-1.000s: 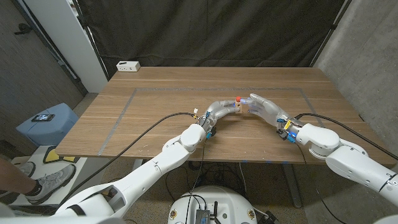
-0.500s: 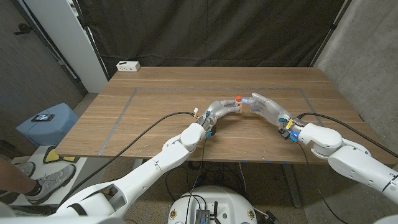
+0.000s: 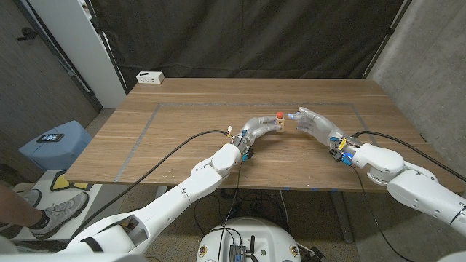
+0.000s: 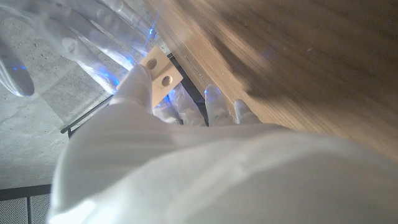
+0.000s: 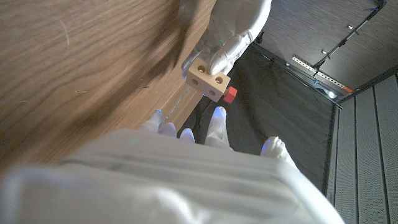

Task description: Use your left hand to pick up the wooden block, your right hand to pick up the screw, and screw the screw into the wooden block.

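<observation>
White two-armed robot
Glossy white arm shells, pale translucent left hand (image 3: 262,125) and right hand (image 3: 312,121), black cables, blue wrist fittings.
</observation>
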You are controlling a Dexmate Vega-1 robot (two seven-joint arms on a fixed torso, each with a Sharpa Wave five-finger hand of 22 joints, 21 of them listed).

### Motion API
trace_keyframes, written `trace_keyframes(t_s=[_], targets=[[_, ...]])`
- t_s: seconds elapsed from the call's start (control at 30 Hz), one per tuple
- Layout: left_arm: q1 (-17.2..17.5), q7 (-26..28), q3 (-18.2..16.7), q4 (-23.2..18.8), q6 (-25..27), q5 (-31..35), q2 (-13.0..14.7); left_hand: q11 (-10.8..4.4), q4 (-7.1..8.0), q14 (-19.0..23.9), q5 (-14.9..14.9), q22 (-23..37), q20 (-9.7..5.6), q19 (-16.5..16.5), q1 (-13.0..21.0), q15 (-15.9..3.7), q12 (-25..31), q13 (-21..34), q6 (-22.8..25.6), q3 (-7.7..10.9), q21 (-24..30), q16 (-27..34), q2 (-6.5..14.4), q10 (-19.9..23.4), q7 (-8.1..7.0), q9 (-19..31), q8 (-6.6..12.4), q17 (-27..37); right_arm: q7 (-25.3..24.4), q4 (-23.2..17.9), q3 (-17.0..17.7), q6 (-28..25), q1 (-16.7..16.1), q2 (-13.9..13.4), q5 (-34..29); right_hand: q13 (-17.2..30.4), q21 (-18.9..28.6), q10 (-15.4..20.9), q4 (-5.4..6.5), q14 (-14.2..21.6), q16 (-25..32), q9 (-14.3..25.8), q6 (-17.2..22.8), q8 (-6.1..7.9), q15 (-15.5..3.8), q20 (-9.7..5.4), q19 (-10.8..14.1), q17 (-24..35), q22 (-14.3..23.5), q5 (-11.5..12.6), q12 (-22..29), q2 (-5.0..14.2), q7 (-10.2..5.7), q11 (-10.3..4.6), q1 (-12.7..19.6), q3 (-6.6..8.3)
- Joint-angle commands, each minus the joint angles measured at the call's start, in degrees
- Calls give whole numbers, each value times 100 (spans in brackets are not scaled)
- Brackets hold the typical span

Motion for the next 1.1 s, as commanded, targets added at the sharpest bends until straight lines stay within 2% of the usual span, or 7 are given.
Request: trace_keyframes(t_s=[0.03,0.57,1.1], targets=[[23,32,13,-59,33,31,5,3,-9,-40,36,27,11,-11,-55,-417,12,-3,54,45,22,31,16,-12,5,14,38,10,98,163,-50,38,160,44,-105,16,27,-437,12,-694,17,9,-248,-35,9,0,-15,19,23,31,-51,18,-28,64,34,47],[70,76,18,-146,54,74,31,3,-6,-37,36,27,10,-10,-63,-416,11,-3,58,43,22,32,14,-17,-8,14,39,10,448,407,-311,71,560,155,-164,18,2,-632,22,-817,-17,10,-610,-34,44,52,-115,30,24,27,-88,2,-30,114,8,34],[90,100,15,-178,55,107,46,4,-8,-39,36,27,8,-13,-62,-418,12,-3,61,46,22,30,13,-13,-16,14,40,9,605,489,-490,134,759,250,-200,19,6,-662,33,-844,-14,9,-643,12,53,66,-144,35,25,26,-73,0,-35,131,-9,28]])
